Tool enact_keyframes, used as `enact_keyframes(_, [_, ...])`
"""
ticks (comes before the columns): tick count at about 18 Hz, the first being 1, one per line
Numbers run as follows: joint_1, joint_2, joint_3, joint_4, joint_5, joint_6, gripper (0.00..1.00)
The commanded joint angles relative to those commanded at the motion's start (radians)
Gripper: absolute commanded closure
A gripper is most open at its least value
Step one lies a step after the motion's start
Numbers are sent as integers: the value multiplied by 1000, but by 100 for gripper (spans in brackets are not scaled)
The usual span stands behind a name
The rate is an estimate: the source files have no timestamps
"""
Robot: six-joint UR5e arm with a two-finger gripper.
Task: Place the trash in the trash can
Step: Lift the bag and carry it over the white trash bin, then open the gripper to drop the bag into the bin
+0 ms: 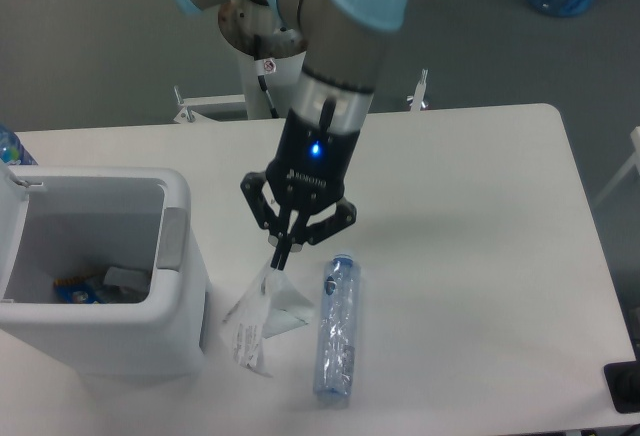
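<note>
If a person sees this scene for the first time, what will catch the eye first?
First, the grey and blue arm at the centre: its claw pinches the top of a clear plastic wrapper that hangs down above the table. Right of it lies a clear bottle, and at the left edge stands the open white trash can.

even, cool overhead light fills the scene, neither dim nor harsh. the white table (480, 256) is bright but not blown out. soft shadows fall close under things: a faint one beside the bottle (337, 331) toward the table's front edge, a darker one at the bin's (150, 331) right wall. the arm (345, 16) at the top is slightly motion-blurred and soft. the wrapper (262, 311) reads pale with little contrast against the table. a small blue light glows on the gripper (283, 256).
</note>
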Motion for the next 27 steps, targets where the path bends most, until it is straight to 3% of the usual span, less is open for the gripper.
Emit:
enact_keyframes(7, [-29,160,-123,0,-34,-51,100])
enact_keyframes(14, [-173,149,-155,-2,-36,-54,100])
enact_keyframes(19, [-216,140,-183,0,-36,-51,99])
enact_keyframes(20, [-218,135,-184,2,-36,-45,89])
enact_keyframes(22, [-218,126,-180,14,-34,-34,21])
enact_keyframes(23, [-218,123,-173,14,-34,-25,8])
enact_keyframes(24, [-216,121,-173,14,-34,-23,0])
enact_keyframes(27, [-216,123,-172,12,-33,-38,0])
